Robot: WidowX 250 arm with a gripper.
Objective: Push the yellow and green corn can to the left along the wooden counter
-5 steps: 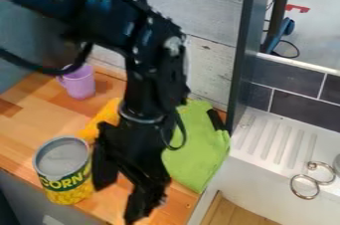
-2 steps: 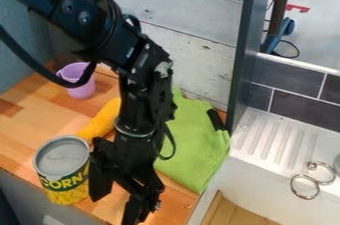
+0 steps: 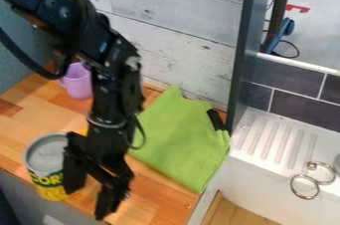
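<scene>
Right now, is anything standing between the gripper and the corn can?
Nothing visible does. One finger of the gripper overlaps the corn can in view; I can't tell whether they touch. The green cloth lies on the gripper's other side.

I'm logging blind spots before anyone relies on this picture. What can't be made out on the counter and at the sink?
In the camera view:
- Right side of the can, and whether the gripper touches it: hidden by a finger.
- Most of the yellow thing: behind the arm.
- Part of the purple cup: behind the arm.
- Rest of the grey round thing: cut off by the right edge.
</scene>
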